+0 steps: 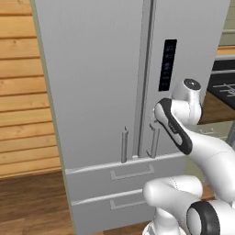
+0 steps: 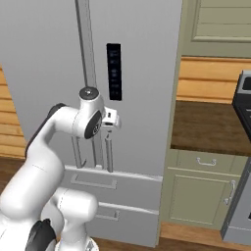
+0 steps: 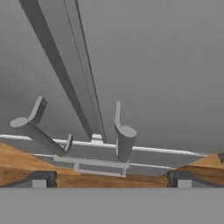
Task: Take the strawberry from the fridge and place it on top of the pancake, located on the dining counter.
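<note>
1. Fridge point(image 1: 105, 92) first — the tall light grey two-door cabinet with vertical bar handles stands closed right in front of me, both doors shut, two drawers below them. A dark control panel point(image 2: 113, 71) sits on the right door.

2. Strawberry: by my reckoning it is behind those doors, since the task puts it in the fridge; I cannot see it. The pancake and the dining counter are somewhere else in the kitchen, not before me now.

3. Handling, as I judge it: the door is stiff and heavy on its hinges, with a seal to break, so it wants a firm hold and a steady pull outward, not a jerk. The right door's grey bar handle point(image 3: 124, 135) is the place to grip — rigid, smooth, probably a little slippery, so I should close squarely around the bar, not at its end.

4. The berry itself I expect to be tiny, light and soft; it will bruise under a hard pinch and should be taken gently across its widest part.

5. My gripper point(image 3: 110, 179) — its dark finger tips point(image 3: 40, 178) are spread as wide as they go, released, holding nothing and touching nothing. They point at the lower ends of the two handles, near the doors but apart from them.
</note>
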{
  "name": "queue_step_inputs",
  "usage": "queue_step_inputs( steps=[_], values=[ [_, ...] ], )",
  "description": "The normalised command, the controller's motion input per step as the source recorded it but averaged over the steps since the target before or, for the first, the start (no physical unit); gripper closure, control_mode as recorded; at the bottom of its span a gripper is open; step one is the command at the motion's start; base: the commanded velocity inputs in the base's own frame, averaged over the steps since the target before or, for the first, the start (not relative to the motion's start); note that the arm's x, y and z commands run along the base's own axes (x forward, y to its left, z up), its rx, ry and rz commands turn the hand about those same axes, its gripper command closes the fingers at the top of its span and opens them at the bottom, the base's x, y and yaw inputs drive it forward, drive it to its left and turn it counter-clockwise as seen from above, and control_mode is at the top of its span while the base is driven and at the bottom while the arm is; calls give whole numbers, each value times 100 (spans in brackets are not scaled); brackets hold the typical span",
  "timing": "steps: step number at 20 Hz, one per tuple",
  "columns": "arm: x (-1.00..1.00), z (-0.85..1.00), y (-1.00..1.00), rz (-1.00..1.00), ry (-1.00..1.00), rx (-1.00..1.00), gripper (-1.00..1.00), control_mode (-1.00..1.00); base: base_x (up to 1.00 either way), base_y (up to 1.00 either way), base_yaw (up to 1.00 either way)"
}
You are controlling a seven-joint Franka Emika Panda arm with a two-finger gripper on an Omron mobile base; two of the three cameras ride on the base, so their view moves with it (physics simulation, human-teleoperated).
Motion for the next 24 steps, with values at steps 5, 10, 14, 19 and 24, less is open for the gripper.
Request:
queue_step_inputs(
  steps=[5,10,14,19,24],
  values=[
    [39,-44,-18,0,10,0,-100,-100,0,0,0],
    [33,-56,-3,0,3,-2,-100,-100,0,0,0],
    [27,-49,2,0,0,-7,-100,-100,0,0,0],
    [33,-29,0,0,-3,-2,-100,-100,0,0,0],
    [11,-17,0,0,0,0,-100,-100,0,0,0]
  ],
)
